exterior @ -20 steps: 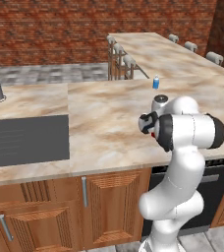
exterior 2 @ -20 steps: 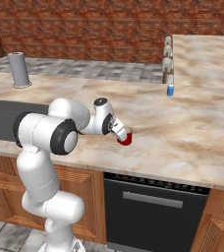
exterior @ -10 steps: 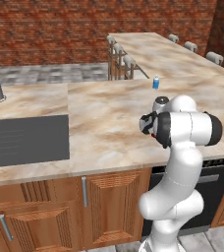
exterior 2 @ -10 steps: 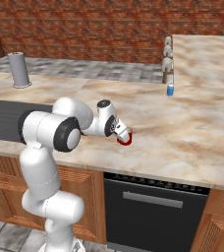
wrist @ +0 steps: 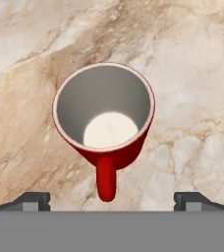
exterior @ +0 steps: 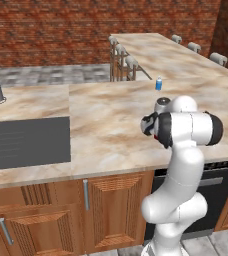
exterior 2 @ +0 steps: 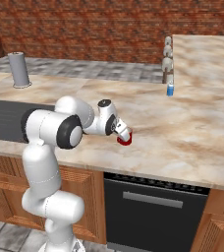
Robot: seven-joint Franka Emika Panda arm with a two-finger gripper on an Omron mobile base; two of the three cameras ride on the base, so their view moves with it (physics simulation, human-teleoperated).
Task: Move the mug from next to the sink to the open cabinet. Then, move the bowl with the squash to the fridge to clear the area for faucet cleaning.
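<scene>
The shiny round red mug (wrist: 104,123) sits in the middle on the swirly marble counter (wrist: 192,74). The gripper (wrist: 112,199) fingers are spread wide at the bottom corners.

The mug (wrist: 104,115) stood upright on the counter (exterior 2: 192,123), directly below the gripper (exterior 2: 126,133) — its handle toward the fingertips. A can (exterior 2: 170,89) stood farther back on the counter, the paper-towel cylinder (exterior 2: 19,69) far left — behind the drainboard (exterior: 26,142).
</scene>
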